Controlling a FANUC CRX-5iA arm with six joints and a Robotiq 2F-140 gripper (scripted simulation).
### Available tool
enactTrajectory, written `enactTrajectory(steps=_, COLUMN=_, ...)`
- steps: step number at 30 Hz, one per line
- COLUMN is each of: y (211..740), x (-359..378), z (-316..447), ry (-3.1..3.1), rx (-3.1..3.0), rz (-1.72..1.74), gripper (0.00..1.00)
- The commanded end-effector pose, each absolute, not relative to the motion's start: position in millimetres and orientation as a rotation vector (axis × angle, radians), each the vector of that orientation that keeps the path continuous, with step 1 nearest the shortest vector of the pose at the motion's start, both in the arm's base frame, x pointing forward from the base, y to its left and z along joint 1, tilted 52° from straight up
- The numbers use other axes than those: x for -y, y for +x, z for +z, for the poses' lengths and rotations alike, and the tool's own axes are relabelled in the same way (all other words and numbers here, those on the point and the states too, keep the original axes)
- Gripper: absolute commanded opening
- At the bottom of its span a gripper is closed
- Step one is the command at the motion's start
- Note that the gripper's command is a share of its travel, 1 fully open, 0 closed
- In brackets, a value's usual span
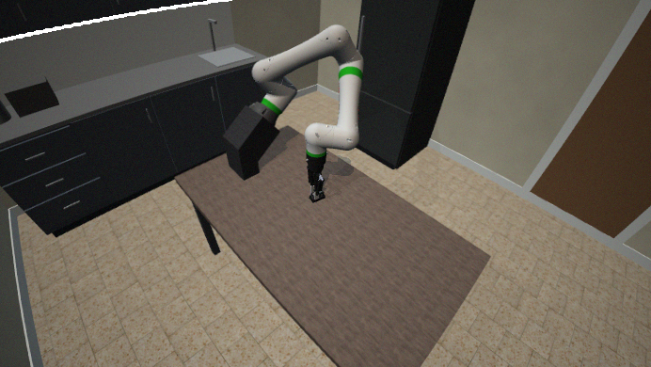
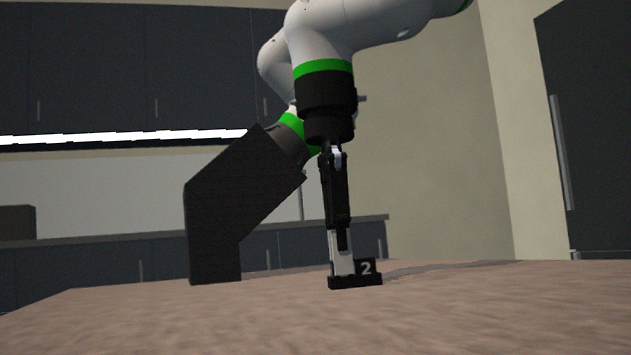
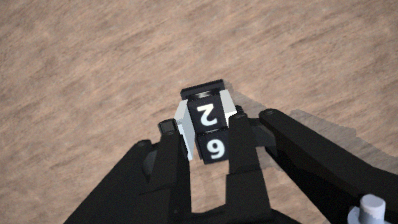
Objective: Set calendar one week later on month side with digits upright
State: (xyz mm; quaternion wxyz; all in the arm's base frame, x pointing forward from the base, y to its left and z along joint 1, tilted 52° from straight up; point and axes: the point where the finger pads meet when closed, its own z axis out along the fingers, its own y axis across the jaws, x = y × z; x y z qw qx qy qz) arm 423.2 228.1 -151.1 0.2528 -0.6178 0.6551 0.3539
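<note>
Top view: we see the pincer (image 1: 316, 195) hanging plumb over the calendar, toward 11 o'clock from the middle of the wood-grained tabletop (image 1: 357, 273).
Exterior view: the matte black tray (image 2: 355, 281) lies flat. The right cube (image 2: 366, 267) shows a white 2, and a finger hides its neighbour.
Wrist view: the pincer is narrowed onto the sharp-edged far cube, topped with a 2, at 12 o'clock from the other.
Advice: we should squeeze squarely and lift straight up. We judge that the smooth faces may slip or drag the tray.
</note>
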Motion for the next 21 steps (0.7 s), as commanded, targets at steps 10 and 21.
enactTrajectory(steps=10, y=423.5, x=-226.7, z=-150.2, ry=-1.679, rx=-1.782, rz=0.962, gripper=0.16)
enactTrajectory(steps=21, y=430.2, x=-177.4, z=-110.6, ry=-1.679, rx=-1.782, rz=0.962, gripper=0.16)
